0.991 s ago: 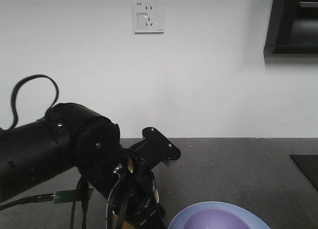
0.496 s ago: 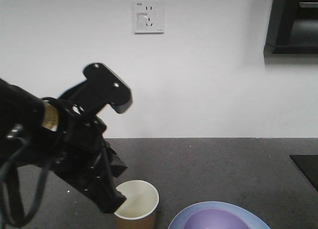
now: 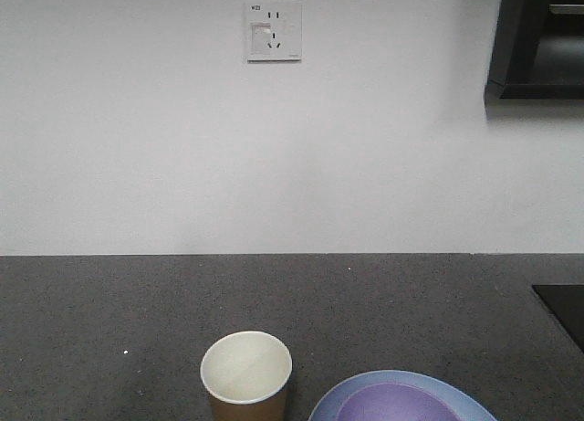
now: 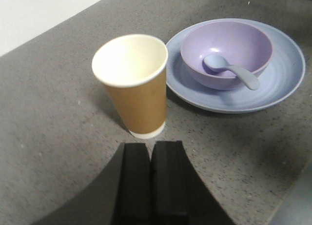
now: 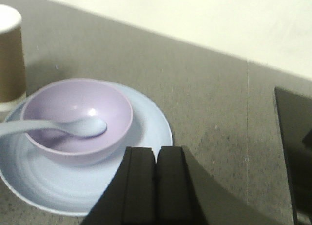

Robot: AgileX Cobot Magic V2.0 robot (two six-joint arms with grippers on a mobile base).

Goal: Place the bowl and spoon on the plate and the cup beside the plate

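You see the brown-tan paper cup upright just beside the pale blue round plate, w/ lavender bowl and pale blue-grey spoon on it. Left gripper is nearest, cup straight ahead, fingers closed, empty. Right gripper also closed, empty.

Level front view; two near wrist views above plate.

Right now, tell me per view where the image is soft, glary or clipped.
Front view: evenly lit, cup and plate clipped by the bottom edge. Left wrist view: cup sharp, left end effector slightly soft, wall corner blown out. Right wrist view: small glare spot inside the bowl, bright washed-out wall.
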